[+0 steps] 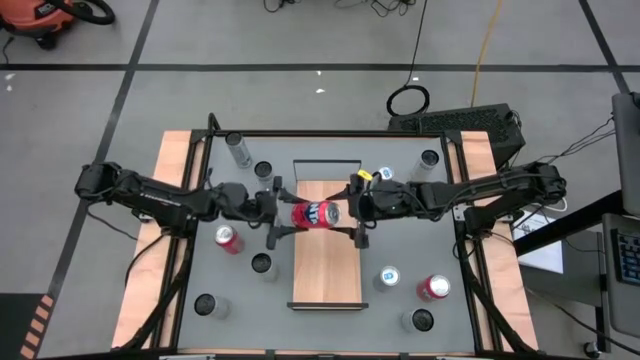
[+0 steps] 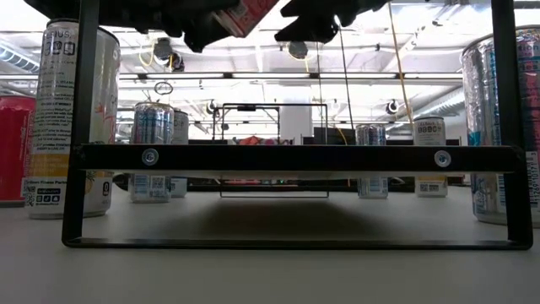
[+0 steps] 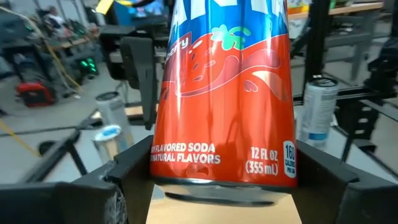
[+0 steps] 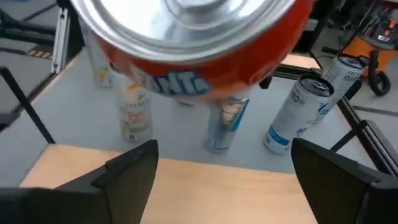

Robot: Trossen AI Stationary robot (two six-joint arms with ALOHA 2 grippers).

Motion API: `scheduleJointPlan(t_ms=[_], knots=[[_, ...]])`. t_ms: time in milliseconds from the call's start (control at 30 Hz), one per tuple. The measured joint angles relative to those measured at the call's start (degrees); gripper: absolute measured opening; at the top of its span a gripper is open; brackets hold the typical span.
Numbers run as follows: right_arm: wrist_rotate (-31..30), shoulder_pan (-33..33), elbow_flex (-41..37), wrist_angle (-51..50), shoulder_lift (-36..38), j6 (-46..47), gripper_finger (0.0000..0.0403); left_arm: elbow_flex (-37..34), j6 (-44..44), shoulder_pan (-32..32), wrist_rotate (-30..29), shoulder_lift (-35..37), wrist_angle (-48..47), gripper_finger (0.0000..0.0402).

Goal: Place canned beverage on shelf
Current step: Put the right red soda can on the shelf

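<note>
A red and blue soda can (image 1: 315, 213) hangs on its side above the middle of the shelf, a long light-wood board (image 1: 326, 275) with a black wire rail (image 1: 326, 163) at its far end. My left gripper (image 1: 284, 212) is shut on the can from the table's left. My right gripper (image 1: 357, 208) stands open at the can's other end, its fingers (image 4: 134, 168) spread wide below that silver end (image 4: 186, 25), touching nothing. In the low view the can (image 2: 251, 12) and both grippers show only at the top, high above the shelf's dark front edge (image 2: 295, 158). My left gripper pinches the can's round wall (image 3: 186, 171) near the end that faces the table's left, one finger (image 3: 127, 177) on each side. The fingers come in level from the left and lie along the can. The can sticks out toward the right, clear of the shelf.
Several cans stand on the grey table around the shelf: red ones (image 1: 228, 238) (image 1: 433, 288), silver ones (image 1: 240, 150) (image 1: 388, 278) (image 1: 263, 263) and others near the corners. Pale wooden strips (image 1: 175, 170) line both sides. The shelf board below the can is bare.
</note>
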State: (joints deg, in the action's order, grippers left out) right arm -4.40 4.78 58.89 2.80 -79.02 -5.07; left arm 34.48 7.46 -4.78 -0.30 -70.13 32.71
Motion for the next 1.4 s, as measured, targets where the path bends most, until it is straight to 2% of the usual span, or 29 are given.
scheduleJointPlan(t_ms=[100,267,433,500,600,733,1000,1400], knots=[[0.0,0.0,-3.1,7.9,0.0,1.0,0.0334,0.0,1.6,-1.1,-4.2,0.1,1.1,0.0283],[0.0,-0.8,-12.0,27.6,0.0,1.1,0.0334,0.0,4.0,-2.7,-9.7,0.1,5.2,0.0283],[0.3,-2.4,-16.8,44.3,-0.1,-1.2,0.0334,0.0,6.6,-3.3,-12.1,0.0,10.1,0.0283],[3.3,-3.3,-16.9,47.7,-0.1,-2.0,0.0334,0.0,7.1,-3.3,-12.9,-0.7,12.7,0.0283],[8.3,-4.9,-16.9,50.3,0.0,-0.9,0.0334,0.0,9.1,-3.3,-15.7,-1.6,14.6,0.0283],[10.2,-6.1,-16.9,52.8,0.0,-0.2,0.0334,0.0,9.5,-3.2,-16.5,-2.6,17.2,0.0283],[10.3,-6.2,-16.9,52.7,-0.1,1.7,0.0334,0.0,9.6,-4.0,-19.5,-7.2,23.7,0.0283],[10.8,-6.3,-16.9,54.0,-0.1,2.6,0.0355,0.0,9.4,-4.4,-21.2,-10.4,27.0,0.0283]])
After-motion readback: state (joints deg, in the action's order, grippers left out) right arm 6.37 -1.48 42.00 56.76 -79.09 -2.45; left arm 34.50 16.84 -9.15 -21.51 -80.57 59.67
